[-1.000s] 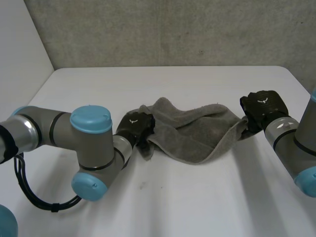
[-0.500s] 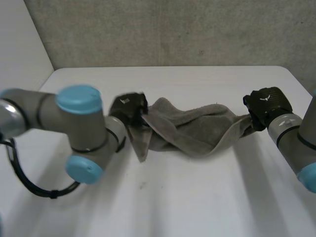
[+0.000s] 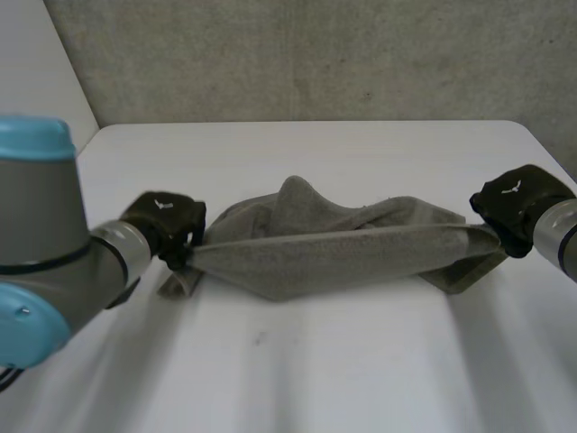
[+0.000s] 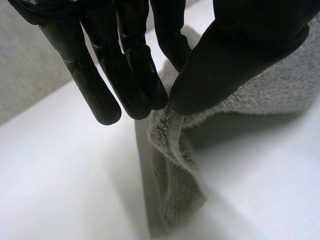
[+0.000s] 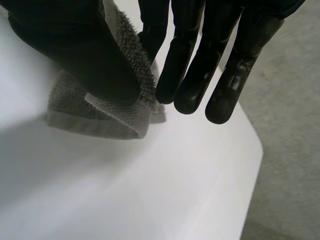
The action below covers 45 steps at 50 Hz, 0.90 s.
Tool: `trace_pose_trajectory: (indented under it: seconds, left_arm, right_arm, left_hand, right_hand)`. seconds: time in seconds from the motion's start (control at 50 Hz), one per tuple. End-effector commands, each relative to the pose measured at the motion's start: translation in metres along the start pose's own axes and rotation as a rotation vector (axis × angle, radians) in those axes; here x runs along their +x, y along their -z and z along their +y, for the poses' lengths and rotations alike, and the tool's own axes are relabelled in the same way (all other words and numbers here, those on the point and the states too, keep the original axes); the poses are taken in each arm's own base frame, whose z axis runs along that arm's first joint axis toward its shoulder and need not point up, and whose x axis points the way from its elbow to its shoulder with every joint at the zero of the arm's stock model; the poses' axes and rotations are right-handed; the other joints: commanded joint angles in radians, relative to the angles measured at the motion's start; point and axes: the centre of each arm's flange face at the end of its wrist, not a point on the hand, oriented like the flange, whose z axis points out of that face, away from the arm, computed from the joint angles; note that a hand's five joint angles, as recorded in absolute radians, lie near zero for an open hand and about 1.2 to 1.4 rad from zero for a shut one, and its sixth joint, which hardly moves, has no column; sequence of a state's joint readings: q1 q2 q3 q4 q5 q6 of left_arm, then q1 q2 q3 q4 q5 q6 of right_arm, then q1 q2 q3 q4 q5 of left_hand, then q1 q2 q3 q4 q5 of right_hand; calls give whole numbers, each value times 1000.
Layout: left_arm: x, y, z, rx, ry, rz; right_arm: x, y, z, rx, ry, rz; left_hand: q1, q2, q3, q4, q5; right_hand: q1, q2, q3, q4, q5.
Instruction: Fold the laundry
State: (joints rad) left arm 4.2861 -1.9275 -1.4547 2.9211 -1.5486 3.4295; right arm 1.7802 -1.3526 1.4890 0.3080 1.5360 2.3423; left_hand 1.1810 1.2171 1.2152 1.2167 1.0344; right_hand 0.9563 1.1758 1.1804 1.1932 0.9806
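A grey towel [image 3: 334, 248] is stretched across the middle of the white table [image 3: 297, 361], its upper edge taut between my two hands and its bulk sagging onto the table. My left hand [image 3: 167, 221] is at the towel's left end. In the left wrist view the thumb [image 4: 235, 60] pinches a corner of the towel [image 4: 175, 140] against the fingers. My right hand [image 3: 518, 206] is at the right end. In the right wrist view its thumb [image 5: 75, 50] pinches the other corner of the towel [image 5: 120, 107] against the fingers.
The table's right edge [image 5: 250, 175] runs close beside my right hand, with grey floor beyond it. A grey concrete wall [image 3: 315, 54] stands behind the table's far edge. Bare white tabletop lies in front of the towel.
Both hands have moved apart, left hand leftward and right hand rightward, pulling the bunched towel out into a long taut band. The left hand closed on its corner.
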Motion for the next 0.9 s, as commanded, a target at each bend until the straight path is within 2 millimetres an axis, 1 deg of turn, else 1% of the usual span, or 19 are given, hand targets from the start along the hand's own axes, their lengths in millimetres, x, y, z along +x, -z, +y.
trace_pose_trajectory:
  seconds: [0.02, 0.04, 0.06, 0.08, 0.12, 0.16, 0.18, 0.22, 0.24, 0.28, 0.32, 0.4, 0.44, 0.54, 0.62, 0.66, 0.72, 0.76, 0.9]
  left_arm:
    - [8, -36, 33, 7, 10, -6]
    - [10, -40, 37, 18, 9, -6]
    - [11, -41, 38, 36, 9, -11]
    - [11, -41, 38, 36, 9, -11]
    - [10, -43, 38, 55, 10, -18]
    - [12, -41, 39, 73, 12, -21]
    - [12, -41, 39, 73, 12, -21]
    - [16, -36, 38, 79, 16, -15]
    - [16, -36, 38, 79, 16, -15]
    - [16, -28, 37, 84, 35, -14]
    - [16, -24, 38, 82, 57, -12]
    - [16, -18, 37, 87, 123, -9]
    - [17, -15, 37, 85, 205, -2]
    - [19, -15, 39, 76, 299, 7]
    - [22, -15, 43, 63, 311, 17]
    - [26, -18, 49, 41, 311, 25]
    - [29, -20, 53, 29, 310, 32]
    - [37, -19, 56, 18, 300, 54]
    - [45, -18, 60, 6, 290, 68]
  right_arm:
    - [-10, -18, 12, -36, -3, -30]
    - [-10, -18, 12, -36, -4, -30]
    - [-12, -23, 14, -37, -9, -29]
    - [-11, -27, 15, -31, -17, -19]
    - [-11, -31, 16, -26, -18, -7]
    - [-10, -34, 16, -14, -17, 5]
    - [-10, -37, 16, -8, -18, 13]
    - [-10, -41, 17, -4, -19, 23]
    - [-10, -44, 18, 0, -20, 32]
    - [-10, -46, 19, 3, -20, 39]
    - [-10, -48, 19, 6, -20, 45]
    - [-11, -56, 24, -9, -21, 53]
    - [-11, -57, 24, -15, -21, 58]
    - [-11, -59, 26, -24, -32, 71]
    - [-11, -60, 26, -17, -55, 74]
    - [-10, -60, 26, -16, -61, 75]
    - [-11, -60, 25, -15, -64, 74]
    - [-10, -60, 25, -15, -64, 76]
    - [-8, -62, 25, -14, -66, 82]
  left_hand:
    - [160, 124, 126, 124, 132]
    - [122, 86, 88, 86, 94]
    - [96, 59, 61, 60, 68]
    - [95, 59, 61, 60, 67]
    - [22, -14, -12, -14, -6]
    - [-203, -239, -237, -239, -231]
    - [-204, -240, -238, -240, -232]
    - [-353, -389, -388, -389, -381]
    - [-354, -390, -388, -390, -382]
    - [-424, -460, -458, -460, -452]
    - [-465, -501, -499, -501, -493]
    - [-495, -531, -529, -530, -523]
    - [-515, -551, -549, -551, -543]
    - [-515, -551, -550, -551, -543]
    - [-512, -549, -547, -548, -540]
    - [-509, -546, -544, -545, -537]
    - [-509, -546, -544, -545, -537]
    - [-509, -546, -544, -545, -537]
    - [-515, -551, -550, -551, -543]
  right_hand:
    - [440, 220, 216, 203, 241]
    - [440, 220, 216, 203, 241]
    - [440, 220, 216, 203, 241]
    - [440, 220, 216, 203, 241]
    - [440, 220, 216, 203, 241]
    - [440, 220, 216, 203, 241]
    - [440, 220, 216, 203, 241]
    - [440, 220, 216, 203, 241]
    - [440, 220, 216, 203, 241]
    - [440, 220, 216, 203, 241]
    - [440, 220, 216, 203, 241]
    - [440, 220, 216, 203, 241]
    - [440, 220, 216, 203, 241]
    - [440, 220, 216, 203, 241]
    - [440, 220, 216, 203, 241]
    - [440, 220, 216, 203, 241]
    - [440, 220, 216, 203, 241]
    - [440, 220, 216, 203, 241]
    - [440, 220, 216, 203, 241]
